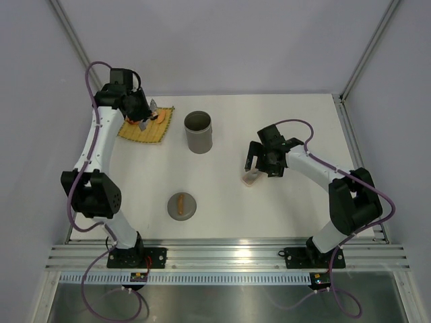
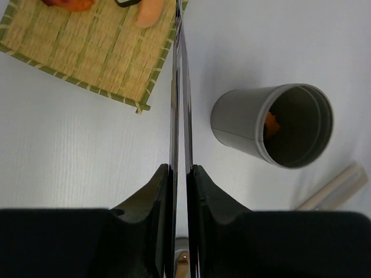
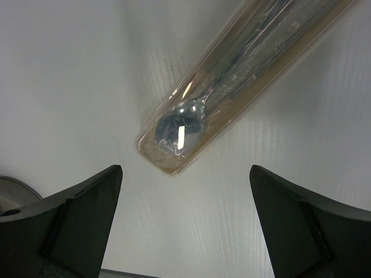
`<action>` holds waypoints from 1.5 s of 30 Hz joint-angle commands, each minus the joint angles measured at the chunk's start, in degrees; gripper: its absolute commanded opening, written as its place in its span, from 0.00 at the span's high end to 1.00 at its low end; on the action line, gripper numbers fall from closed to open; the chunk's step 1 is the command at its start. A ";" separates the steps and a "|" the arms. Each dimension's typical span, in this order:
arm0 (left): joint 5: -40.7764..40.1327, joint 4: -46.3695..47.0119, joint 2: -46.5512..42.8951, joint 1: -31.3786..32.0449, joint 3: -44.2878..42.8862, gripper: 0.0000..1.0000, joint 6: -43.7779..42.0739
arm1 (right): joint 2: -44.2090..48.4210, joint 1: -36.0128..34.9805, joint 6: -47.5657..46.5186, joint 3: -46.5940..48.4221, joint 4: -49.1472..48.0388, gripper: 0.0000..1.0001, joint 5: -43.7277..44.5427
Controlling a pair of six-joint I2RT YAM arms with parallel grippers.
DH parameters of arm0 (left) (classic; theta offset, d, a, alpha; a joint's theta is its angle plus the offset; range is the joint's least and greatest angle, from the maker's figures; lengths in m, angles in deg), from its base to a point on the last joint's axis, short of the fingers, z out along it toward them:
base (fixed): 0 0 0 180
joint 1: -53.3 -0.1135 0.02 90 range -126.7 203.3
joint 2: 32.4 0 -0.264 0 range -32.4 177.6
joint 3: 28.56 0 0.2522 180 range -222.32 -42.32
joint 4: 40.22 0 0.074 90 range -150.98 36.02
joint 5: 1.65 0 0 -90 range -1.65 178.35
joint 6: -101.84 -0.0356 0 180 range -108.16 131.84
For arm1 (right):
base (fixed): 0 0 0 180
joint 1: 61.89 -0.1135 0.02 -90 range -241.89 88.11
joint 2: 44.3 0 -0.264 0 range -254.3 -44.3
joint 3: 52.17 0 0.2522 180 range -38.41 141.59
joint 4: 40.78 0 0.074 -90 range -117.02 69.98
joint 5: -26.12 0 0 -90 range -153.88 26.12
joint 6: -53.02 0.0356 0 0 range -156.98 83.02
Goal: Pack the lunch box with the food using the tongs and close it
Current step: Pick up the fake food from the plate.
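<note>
Though partly offscreen, food (image 2: 149,13) on mat (image 2: 87,52)

Left gripper (image 2: 181,169) pinched nearly closed, right gripper (image 3: 185,174) spread wide

The mat (image 1: 147,128) lies at the far left of the table (image 1: 283,121) with pieces of food (image 2: 149,13) on it. Above it hangs the left gripper (image 1: 140,111), pinching the tongs (image 2: 180,87), which reach down toward the mat. Just right of the mat stands the lunch box (image 1: 198,132), with one piece of food inside. The lid (image 1: 182,205) lies in front of it, nearer the arms, well apart. Further right, the right gripper (image 1: 259,161) hovers with jaws spread over the cutlery case (image 3: 243,69), which has a spoon (image 3: 182,119) inside.
</note>
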 commanded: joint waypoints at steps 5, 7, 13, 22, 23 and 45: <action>-8.13 -0.60 10.05 0.27 -9.07 0.73 2.75 | -1.42 -0.73 -1.08 3.81 0.98 0.01 0.72; -9.72 -0.07 12.07 0.18 -10.04 0.73 3.20 | -1.68 -0.73 -1.43 4.16 1.15 0.01 1.07; -11.39 -1.03 18.05 0.00 -15.49 0.66 4.43 | -3.27 -0.64 -1.87 5.13 1.51 0.00 1.25; -12.62 -0.77 21.83 -0.35 -16.99 0.58 5.31 | -4.32 -0.64 -1.70 5.48 1.15 0.01 0.81; -13.06 -0.42 22.18 -0.35 -16.81 0.57 5.40 | -4.49 -0.64 -1.70 5.57 1.42 0.01 0.90; -13.77 1.87 29.04 -0.96 -20.24 0.45 6.01 | -7.40 -0.64 -2.05 7.15 1.59 0.01 0.64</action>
